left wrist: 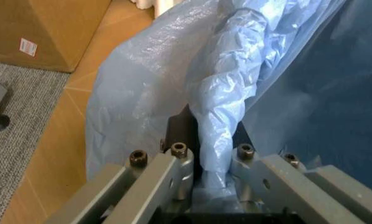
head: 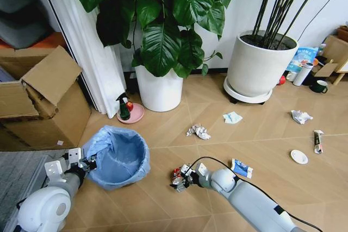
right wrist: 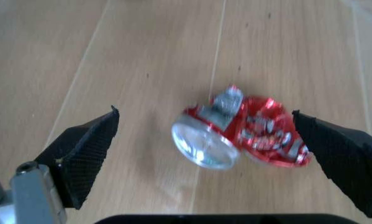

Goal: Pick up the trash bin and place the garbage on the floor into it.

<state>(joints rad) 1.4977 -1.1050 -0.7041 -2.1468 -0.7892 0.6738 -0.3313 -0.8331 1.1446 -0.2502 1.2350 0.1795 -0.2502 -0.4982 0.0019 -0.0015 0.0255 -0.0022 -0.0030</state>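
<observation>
Head view: the left claw (head: pixel 87 163) is clamped on the trash bin (head: pixel 120 156) rim, near left. The right claw (right wrist: pixel 204 158) gapes wide around a crushed red can (right wrist: pixel 242 135) on the floor (head: pixel 163 199); I'd centre it before squeezing.

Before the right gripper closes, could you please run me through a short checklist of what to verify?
1. Right gripper open: ok, its pads stand wide apart.
2. Crushed red can between the pads: ok, though it lies nearer one pad.
3. Can resting on the floor, free of other litter: ok.
4. Left gripper shut on the trash bin rim: ok, fingers clamp the blue bag.
5. Bin mouth open to take the can: ok, the head view shows it wide open.
6. Bin lifted off the floor: cannot tell.
</observation>
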